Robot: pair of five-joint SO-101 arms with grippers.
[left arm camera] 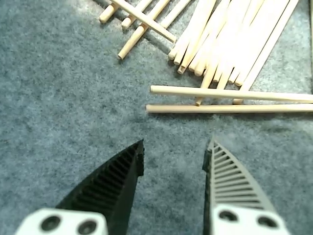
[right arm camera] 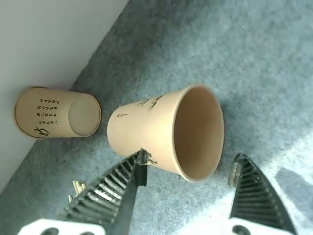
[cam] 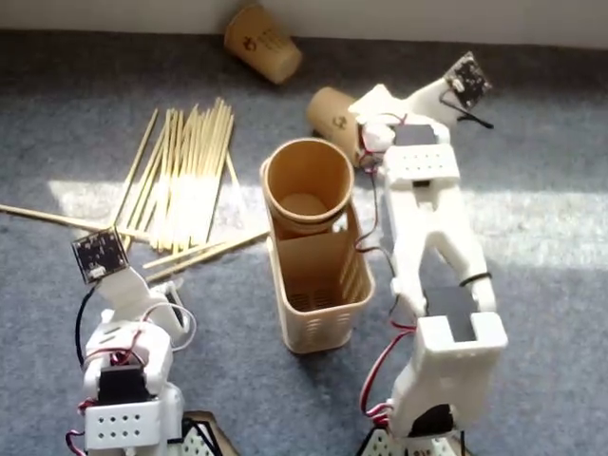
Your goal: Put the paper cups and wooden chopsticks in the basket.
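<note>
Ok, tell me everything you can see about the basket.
The basket is a tall, narrow rectangular bin, cream plastic as it looks, with slotted walls and a perforated floor. It stands upright on the grey carpeted surface, open top facing up, to the right of the loose wooden chopsticks. A paper cup sits mouth-up at its far end, partly inside and rising above the rim. The rest of its inside looks bare.

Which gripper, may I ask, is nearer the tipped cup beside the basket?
Right. The right gripper hovers open at the tipped cup; the left gripper is by the chopsticks.
</note>
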